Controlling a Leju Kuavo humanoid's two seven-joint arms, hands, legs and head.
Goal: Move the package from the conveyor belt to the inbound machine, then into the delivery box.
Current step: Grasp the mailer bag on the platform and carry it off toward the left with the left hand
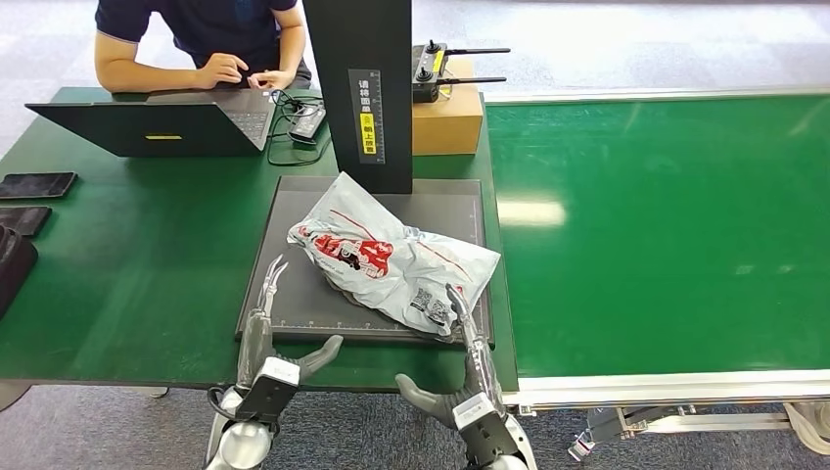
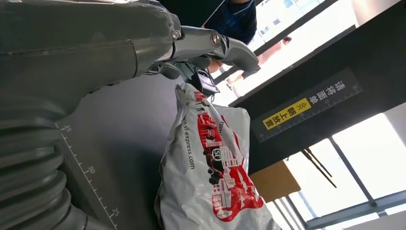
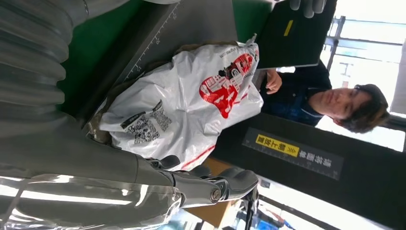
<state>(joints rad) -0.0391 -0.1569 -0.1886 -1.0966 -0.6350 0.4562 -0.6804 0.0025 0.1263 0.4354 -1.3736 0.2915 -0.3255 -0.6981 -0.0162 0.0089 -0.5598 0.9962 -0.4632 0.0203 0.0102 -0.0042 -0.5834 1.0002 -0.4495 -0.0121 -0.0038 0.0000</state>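
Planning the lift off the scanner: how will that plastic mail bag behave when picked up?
The bag is crumpled glossy film, so probably floppy and slippery. It lies lumpy on the platform, so its contents may shift and sag between hands.

A: What is cut off in the head view?

B: The person (image 1: 201,39) at the upper left is cropped above the shoulders, and the black post (image 1: 358,93) is cut by the top edge.

A: And what is hidden?

B: The left part of the cardboard box (image 1: 448,119) is covered by the post. The print on the package (image 1: 391,257) label is too small to be read.
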